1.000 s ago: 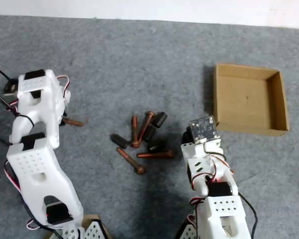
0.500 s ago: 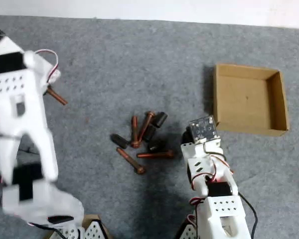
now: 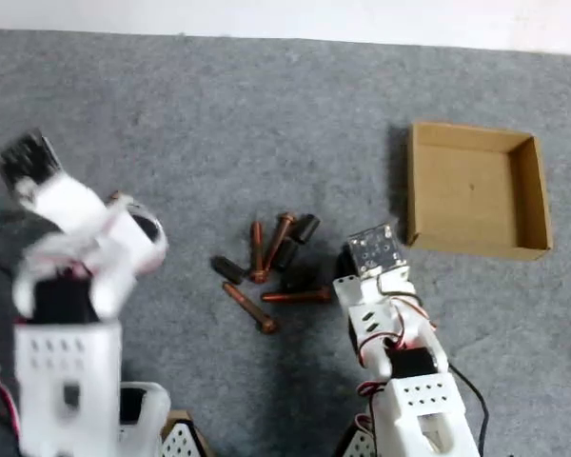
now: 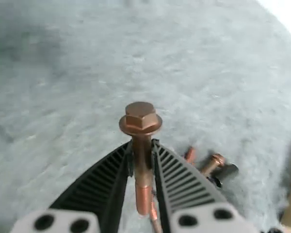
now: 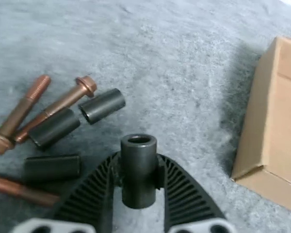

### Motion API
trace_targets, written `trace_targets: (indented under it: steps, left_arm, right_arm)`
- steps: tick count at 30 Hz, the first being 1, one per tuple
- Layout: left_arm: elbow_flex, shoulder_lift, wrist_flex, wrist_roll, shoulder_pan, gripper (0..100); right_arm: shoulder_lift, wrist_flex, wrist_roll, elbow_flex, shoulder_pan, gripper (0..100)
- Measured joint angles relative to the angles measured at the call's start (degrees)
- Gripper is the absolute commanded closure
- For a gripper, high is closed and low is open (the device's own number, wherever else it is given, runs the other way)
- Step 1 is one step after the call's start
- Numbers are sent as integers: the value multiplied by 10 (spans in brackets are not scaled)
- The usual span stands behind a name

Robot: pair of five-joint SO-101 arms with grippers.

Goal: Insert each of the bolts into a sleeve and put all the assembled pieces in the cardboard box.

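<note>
My left claw (image 4: 141,148) is shut tight on a copper bolt (image 4: 140,121). The bolt stands up between the two fingers with its six-sided head on top, held up over the grey tabletop (image 4: 63,73).

My right claw (image 5: 138,159) grips a black sleeve (image 5: 138,170). The sleeve stands straight up, and I can see its round hole at the top.

From the high view, the other loose bolts (image 3: 257,249) and loose sleeves (image 3: 305,227) lie in a little heap in the middle of the tabletop. Some of them touch each other. My left arm (image 3: 76,248) is off to one side, well apart from the heap. My right arm (image 3: 390,314) is just beside the heap, between it and the cardboard box (image 3: 528,195).

The box sits flat on the tabletop with its open side up. From the right wrist, I see its brown wall (image 5: 266,121) near the sleeve I hold, but not touching it.
</note>
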Motion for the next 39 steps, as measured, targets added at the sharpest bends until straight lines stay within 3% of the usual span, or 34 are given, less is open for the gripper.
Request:
trace_targets:
  steps: [7, 11, 14, 23, 28, 32, 39]
  left_arm:
    - [287, -273, -180, 0, 103, 996]
    - [370, -395, -207, 1, 126, 996]
    - [380, -457, -208, 1, 146, 996]
    - [380, -469, -231, 2, 150, 996]
    - [380, -469, -234, 2, 229, 996]
    - [405, -469, -258, 2, 291, 996]
    - [534, -469, -368, 2, 292, 996]
  right_arm:
    - [-135, 49, 0, 36, -6, 994]
    - [-301, 152, 0, 39, -28, 994]
    - [-338, 208, 1, 39, -63, 994]
    - [-356, 258, 34, 39, -187, 994]
    - [-357, 258, 35, 39, -248, 994]
    - [-357, 258, 51, 39, -269, 994]
    - [-357, 258, 80, 39, -273, 994]
